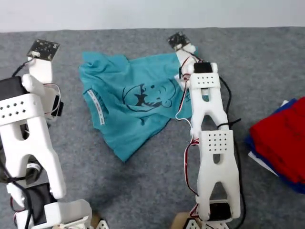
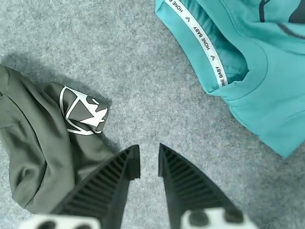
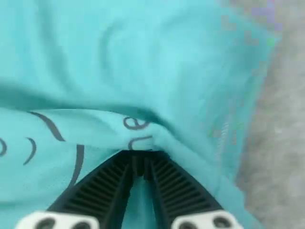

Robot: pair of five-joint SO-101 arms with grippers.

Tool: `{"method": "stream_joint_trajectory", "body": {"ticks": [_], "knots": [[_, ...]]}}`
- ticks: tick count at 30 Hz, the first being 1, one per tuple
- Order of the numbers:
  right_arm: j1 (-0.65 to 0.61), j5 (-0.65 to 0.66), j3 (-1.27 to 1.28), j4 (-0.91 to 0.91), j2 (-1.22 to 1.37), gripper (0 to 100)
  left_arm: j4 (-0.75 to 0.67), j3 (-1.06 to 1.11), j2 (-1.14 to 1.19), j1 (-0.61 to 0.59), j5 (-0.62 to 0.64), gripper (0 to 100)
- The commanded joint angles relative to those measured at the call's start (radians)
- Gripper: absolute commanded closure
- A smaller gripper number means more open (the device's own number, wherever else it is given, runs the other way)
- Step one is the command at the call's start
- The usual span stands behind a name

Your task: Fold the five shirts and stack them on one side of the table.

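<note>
Fabric of the teal shirt (image 1: pixel 133 105) sat pinched in the right gripper (image 3: pixel 142 160), while the left gripper (image 2: pixel 149 160) hung empty, slightly parted, beside a dark shirt (image 2: pixel 40 143).

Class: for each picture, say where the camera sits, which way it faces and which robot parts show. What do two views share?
High view: above the table, looking down on both arms, the teal shirt and a folded stack.
Left wrist view: on the left arm, looking down past the open left gripper at a dark shirt and the teal shirt.
Right wrist view: on the right arm, close over the right gripper, shut on the teal shirt.
Shared: all show the teal shirt.
</note>
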Motion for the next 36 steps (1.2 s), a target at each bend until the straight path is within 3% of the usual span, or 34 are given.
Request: {"method": "stream_joint_trajectory", "body": {"ticks": [1,8,12,15,22,28,34,36], "knots": [[0.008,0.015,-0.219,0.062,0.015,98.8,-0.018,-0.002,-0.046,-0.002,-0.008,92],[-0.028,0.015,-0.473,0.340,0.022,94.4,-0.017,-0.002,-0.048,0.002,-0.006,92],[-0.039,0.011,-0.471,0.501,-0.025,83.3,-0.012,-0.002,-0.048,0.002,-0.006,92],[-0.042,0.014,-0.463,0.607,-0.064,84.0,-0.012,-0.002,-0.048,0.002,-0.006,92],[-0.042,0.012,-0.276,0.610,-0.154,96.0,-0.012,-0.002,-0.046,0.003,-0.006,92],[0.012,0.012,0.046,0.607,-0.289,95.8,-0.012,-0.002,-0.046,0.003,-0.006,92],[0.133,0.021,0.229,0.607,-0.390,77.5,-0.035,0.041,-0.044,0.003,-0.011,92],[0.168,0.057,0.247,0.607,-0.403,75.8,-0.057,0.070,-0.046,0.003,-0.011,92]]}}
